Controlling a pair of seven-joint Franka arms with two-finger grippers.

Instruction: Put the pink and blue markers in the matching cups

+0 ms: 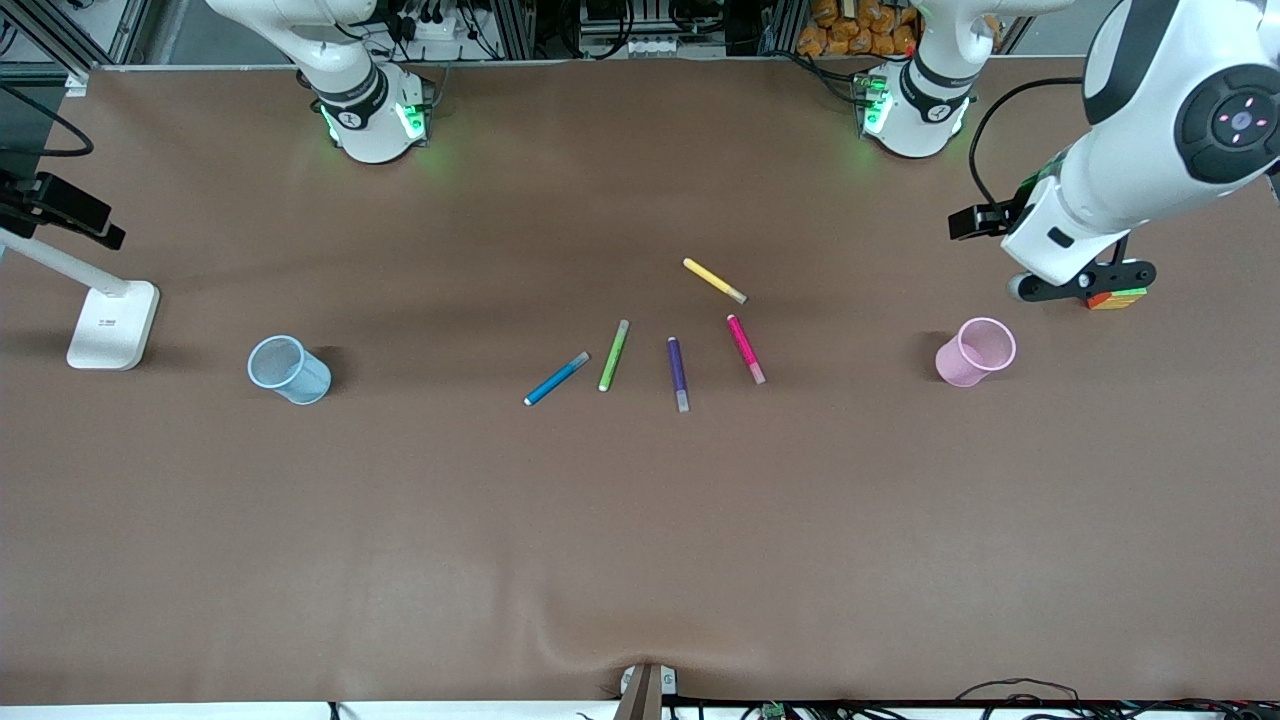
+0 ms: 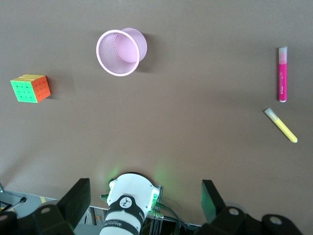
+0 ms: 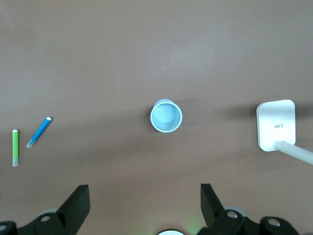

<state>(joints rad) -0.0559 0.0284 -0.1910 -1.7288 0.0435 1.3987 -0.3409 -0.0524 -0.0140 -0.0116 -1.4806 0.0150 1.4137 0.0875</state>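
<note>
Brown cloth covering the whole table [image 1: 640, 560], with five pens fanning out around the middle, well apart from every edge. Lying flat: pink marker [image 1: 745, 349], beside a purple pen [image 1: 678, 373] and just nearer the front camera than a yellow pen [image 1: 714, 280]; blue marker [image 1: 556, 379], beside a lime-green pen [image 1: 613, 355]. Standing upright and empty: pink cup [image 1: 975, 352] toward the left arm's end of the table, blue cup [image 1: 289, 369] toward the right arm's end, beside a white lamp base [image 1: 112, 324]. Hanging high with jaws spread wide and holding nothing: left gripper [image 2: 146, 198], over the table near the pink cup and a colour cube [image 2: 31, 88]; right gripper [image 3: 145, 205], over the blue cup's area.
</note>
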